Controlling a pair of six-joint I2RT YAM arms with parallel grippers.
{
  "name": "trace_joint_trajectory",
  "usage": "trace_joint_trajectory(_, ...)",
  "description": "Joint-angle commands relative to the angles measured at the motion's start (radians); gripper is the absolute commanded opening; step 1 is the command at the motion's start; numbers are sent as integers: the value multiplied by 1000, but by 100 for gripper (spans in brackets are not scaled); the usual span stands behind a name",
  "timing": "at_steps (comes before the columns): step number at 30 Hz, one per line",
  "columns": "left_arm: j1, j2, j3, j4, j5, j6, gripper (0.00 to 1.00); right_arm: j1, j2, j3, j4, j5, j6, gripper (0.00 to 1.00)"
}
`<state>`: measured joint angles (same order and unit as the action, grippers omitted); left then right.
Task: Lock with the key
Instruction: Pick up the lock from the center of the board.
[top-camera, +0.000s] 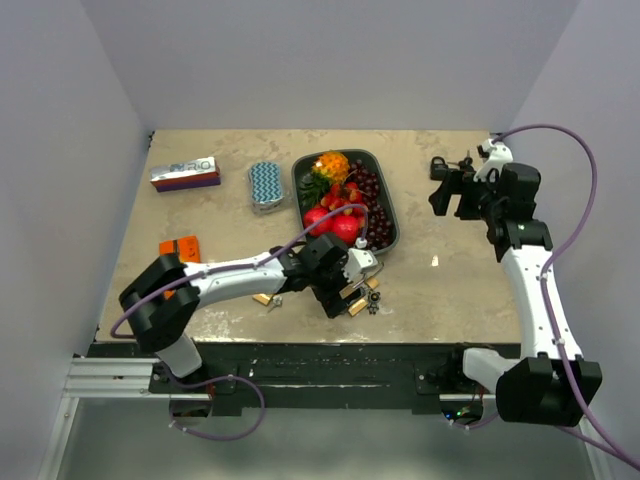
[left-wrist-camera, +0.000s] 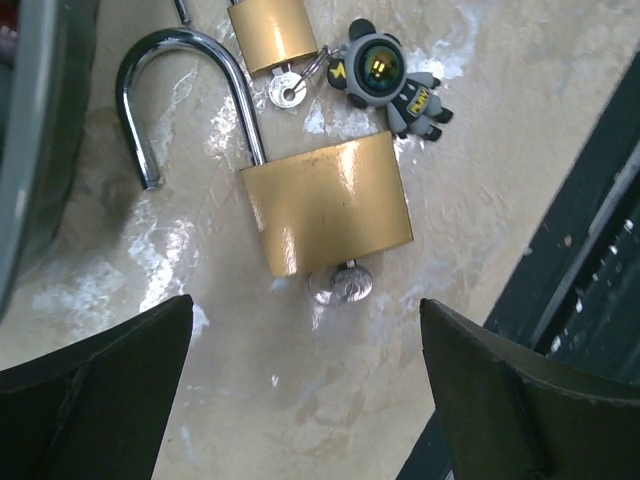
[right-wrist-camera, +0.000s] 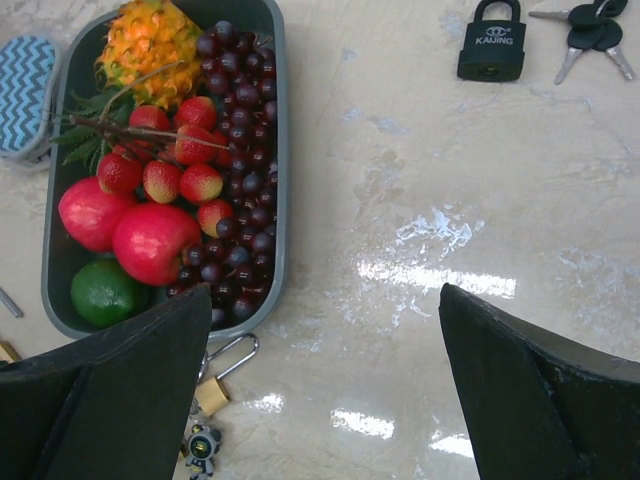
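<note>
Brass padlock (left-wrist-camera: 325, 205), shackle (left-wrist-camera: 245, 110) open, key (left-wrist-camera: 341, 285) in its base, lies below wide-apart left pincer (left-wrist-camera: 308, 330).

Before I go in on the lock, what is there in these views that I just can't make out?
Top external: the large brass padlock is partly hidden under the left arm.
Left wrist: the blade of the key is hidden inside that padlock's body, so how far it is turned cannot be told.
Left wrist: the small brass padlock is cut off by the top edge.
Right wrist: the black keys are cut off by the top edge; count unclear.
</note>
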<state>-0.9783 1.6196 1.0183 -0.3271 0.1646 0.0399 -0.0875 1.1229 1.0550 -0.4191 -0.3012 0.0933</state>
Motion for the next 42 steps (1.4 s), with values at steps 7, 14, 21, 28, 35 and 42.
trace_joint_trajectory(7, -95, 180, 120, 106, -134, -175, 99, -6, -75, -1, -49, 77, 39, 99)
trace_joint_trajectory(14, -97, 261, 140, 86, -186, -213, 95, -6, -94, 10, -69, 86, 23, 99)
trace_joint_trajectory(21, -99, 269, 126, 53, -192, -233, 68, -6, -95, 14, -79, 94, 17, 99)
trace_joint_trajectory(28, -106, 238, 143, 2, -183, -247, 37, -6, -91, 11, -87, 88, 19, 99)
trace_joint_trajectory(35, -106, 108, 196, 3, -122, -270, 0, -6, -95, 14, -96, 70, 28, 99)
trace_joint_trajectory(42, -106, 39, 316, 43, -57, -273, 0, -6, -106, 26, -87, 65, 33, 99)
